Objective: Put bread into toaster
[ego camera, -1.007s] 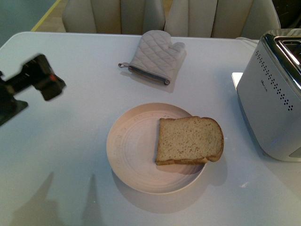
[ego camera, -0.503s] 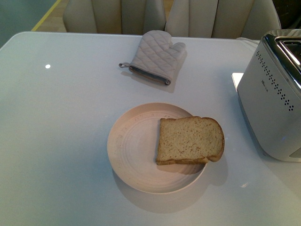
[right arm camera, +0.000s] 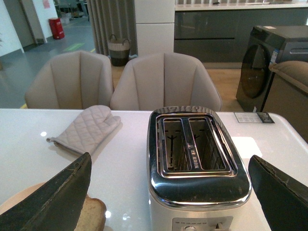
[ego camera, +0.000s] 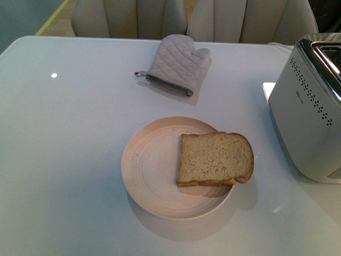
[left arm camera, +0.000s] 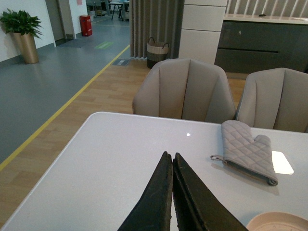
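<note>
Bread [ego camera: 215, 159] — flat on plate [ego camera: 149, 165], frame centre; toaster [ego camera: 309, 106] at right edge. Left gripper [left arm camera: 172, 192] closed, right gripper [right arm camera: 168, 158] spread wide. We judge the grasp unstarted — next, reach the bread.

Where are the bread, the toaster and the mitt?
bread [ego camera: 214, 159], front view, middle of its face.
toaster [right arm camera: 197, 185], right wrist view, chrome top's near edge.
mitt [ego camera: 176, 63], front view, quilted palm.

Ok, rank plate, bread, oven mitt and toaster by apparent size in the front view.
Largest: plate and toaster, too close to rank; the toaster is cut off.
Then: bread and oven mitt, alike; the mitt lies farther.
</note>
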`<state>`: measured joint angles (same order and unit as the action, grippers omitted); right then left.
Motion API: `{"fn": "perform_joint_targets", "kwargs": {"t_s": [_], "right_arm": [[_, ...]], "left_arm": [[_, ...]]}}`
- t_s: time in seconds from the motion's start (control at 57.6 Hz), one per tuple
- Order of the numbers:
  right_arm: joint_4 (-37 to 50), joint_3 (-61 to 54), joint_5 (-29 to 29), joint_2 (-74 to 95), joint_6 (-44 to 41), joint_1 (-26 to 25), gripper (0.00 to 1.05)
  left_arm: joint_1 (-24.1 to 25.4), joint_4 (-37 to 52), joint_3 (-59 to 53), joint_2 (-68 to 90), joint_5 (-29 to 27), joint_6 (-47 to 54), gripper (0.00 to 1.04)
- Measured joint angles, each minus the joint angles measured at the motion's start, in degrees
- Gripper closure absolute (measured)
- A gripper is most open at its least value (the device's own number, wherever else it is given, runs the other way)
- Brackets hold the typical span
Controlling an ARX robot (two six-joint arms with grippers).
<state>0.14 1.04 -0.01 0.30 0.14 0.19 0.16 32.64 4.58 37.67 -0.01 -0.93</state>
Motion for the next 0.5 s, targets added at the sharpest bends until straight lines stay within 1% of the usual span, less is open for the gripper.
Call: {"fn": "perform_joint_targets", "kwargs": {"t_s": [0.226,0.312,0.503], "right_arm": [[0.0,0.0,0.0,0.0,0.0,0.0,0.09],[0.0,0.0,0.0,0.0,0.0,0.0,0.09],[0.0,0.0,0.0,0.0,0.0,0.0,0.09]], "left_arm": [[-0.1,-5.0,-1.9,-7.1,0.0,0.1,1.02],[-0.1,-3.7,-3.8,-8.3,0.0,0.1,1.02],[-0.1,-9.3,-3.9,-14.3,0.0,0.2,1.02]]}}
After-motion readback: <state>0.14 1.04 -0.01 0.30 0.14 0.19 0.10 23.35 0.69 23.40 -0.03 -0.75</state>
